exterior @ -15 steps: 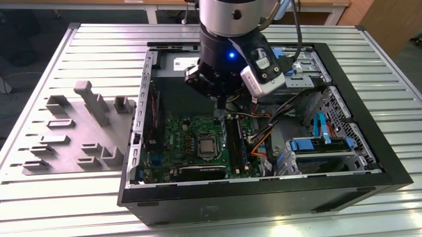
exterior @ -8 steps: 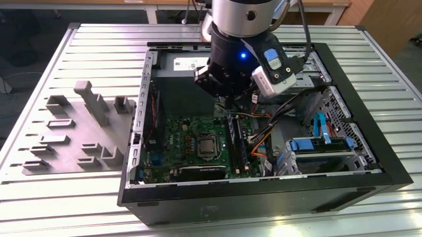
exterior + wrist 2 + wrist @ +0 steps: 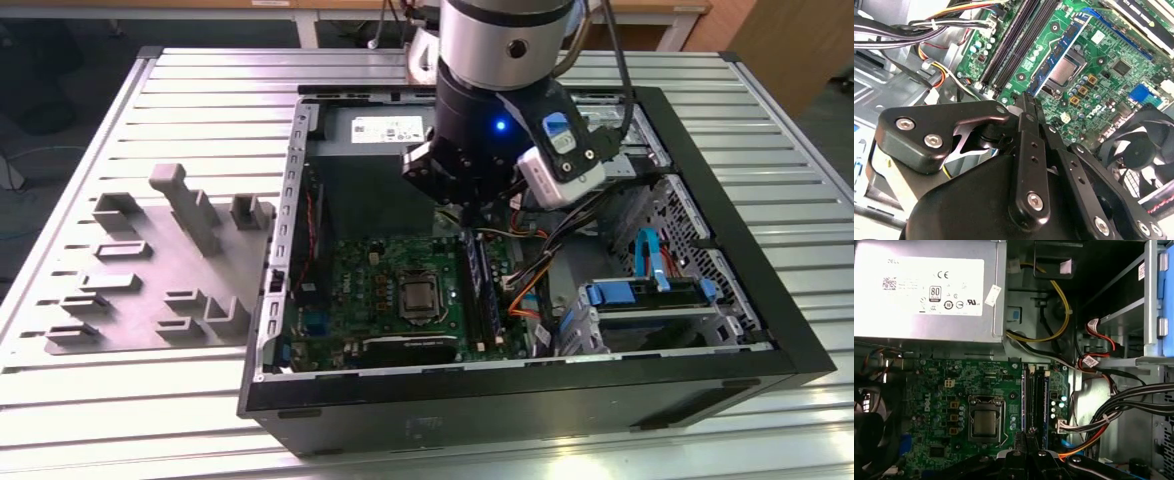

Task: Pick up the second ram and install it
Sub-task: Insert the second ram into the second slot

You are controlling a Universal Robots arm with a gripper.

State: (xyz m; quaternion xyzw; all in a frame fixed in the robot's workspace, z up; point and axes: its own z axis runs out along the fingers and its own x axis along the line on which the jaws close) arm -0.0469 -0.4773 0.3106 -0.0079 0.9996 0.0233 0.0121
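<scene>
Holding the second ram in the gripper, clenched on its two flat faces as far as the second wrist view tells. Sticks out past the fingertips as a slim bluish-green strip with dark chips, edge-up and parallel to the black memory slots. Looks raised off the motherboard rather than seated, with bare green board visible between strip and slots. Hangs near the slots, on the CPU socket side in that view. One slot is already filled.

Handling, judged from the build:
- Light, and stiff along its length, but thin enough to crack if twisted.
- Fragile at the chips and the bottom contact edge.
- Best held by the flat faces around mid-length or by the short ends, never by the contacts.
- Smooth-faced, so likely to slip or tilt in a narrow pinch if knocked sideways.

Around it:
- Cable bundle across the slots from the socket.
- Fan beyond the socket.

In the exterior view, reaching down into the open case. Grey fixture plate with blocks on the bench at the exterior view's left, well apart from the gripper.
</scene>
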